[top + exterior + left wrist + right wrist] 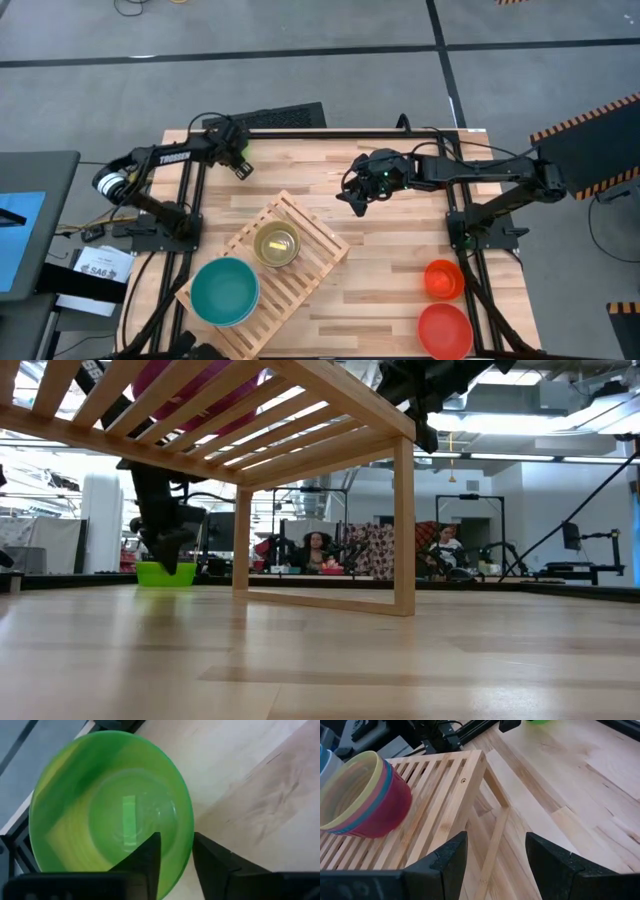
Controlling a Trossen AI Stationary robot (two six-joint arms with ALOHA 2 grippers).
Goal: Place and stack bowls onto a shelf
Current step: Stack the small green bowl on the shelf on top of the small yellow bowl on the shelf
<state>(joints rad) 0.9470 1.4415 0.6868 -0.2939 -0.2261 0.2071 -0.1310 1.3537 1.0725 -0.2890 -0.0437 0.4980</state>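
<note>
A green bowl point(110, 805) sits upright on the table's far left corner point(241, 163); the low view shows its base on the wood point(165, 573). My left gripper point(176, 857) slants down over it, fingers part open astride its rim. The shelf point(300, 255), a slatted wooden rack, stands askew at the near left. On it rest a stack of small bowls point(276, 245), pink outside with a yellow one on top point(365, 795), and a large teal bowl point(225, 290). My right gripper point(355, 197) hangs open above the table right of the shelf, holding nothing point(496, 865). My left gripper stands astride the green bowl's rim point(189, 837), one finger point(145, 862) inside the bowl and the other point(215, 867) outside it, slanting down from above. The outer finger lies close against the rim. Whether either finger touches the wall, I cannot tell. The bowl rests on the table.
A small orange bowl point(443, 278) and a large red bowl point(444, 330) sit on the table's near right. Bare wood lies between the shelf and these two. People sit in the room beyond the table point(318, 550).
</note>
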